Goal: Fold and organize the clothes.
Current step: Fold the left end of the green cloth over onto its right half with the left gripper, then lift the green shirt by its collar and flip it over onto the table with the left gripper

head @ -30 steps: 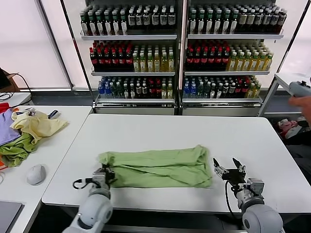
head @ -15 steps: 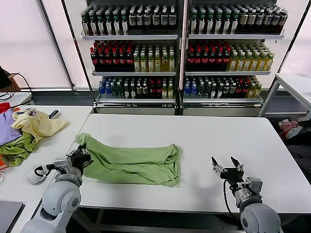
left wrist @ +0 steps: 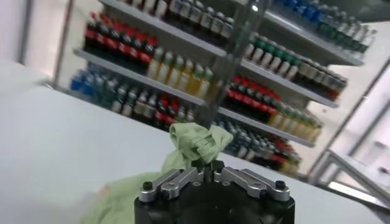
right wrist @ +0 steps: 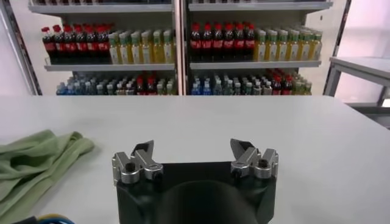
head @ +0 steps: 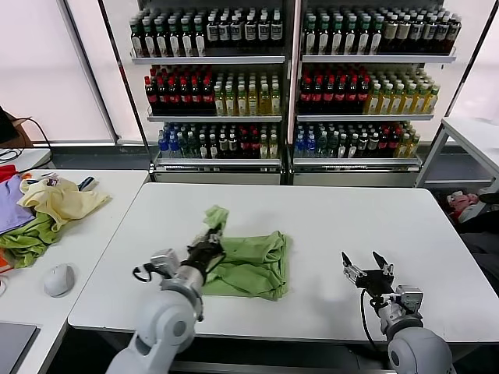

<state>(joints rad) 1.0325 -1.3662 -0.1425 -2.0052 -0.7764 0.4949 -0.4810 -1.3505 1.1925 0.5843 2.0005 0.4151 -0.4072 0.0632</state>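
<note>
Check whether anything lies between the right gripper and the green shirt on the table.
Nothing visible does. Only bare table separates the open right gripper from the shirt, whose far end the left gripper holds lifted.

Rounded grey arms, black cables, silver-screwed jaws.

Bright room with stocked drink shelves behind white tables

A wide white rectangular table (head: 327, 214) stands before tall metal shelving racks (head: 290, 93) filled with rows of coloured bottles. Pale bright window panels (head: 39, 70) flank the racks. A second white side table (head: 101, 202) adjoins on the left, another white table (head: 468, 128) at far right.
</note>
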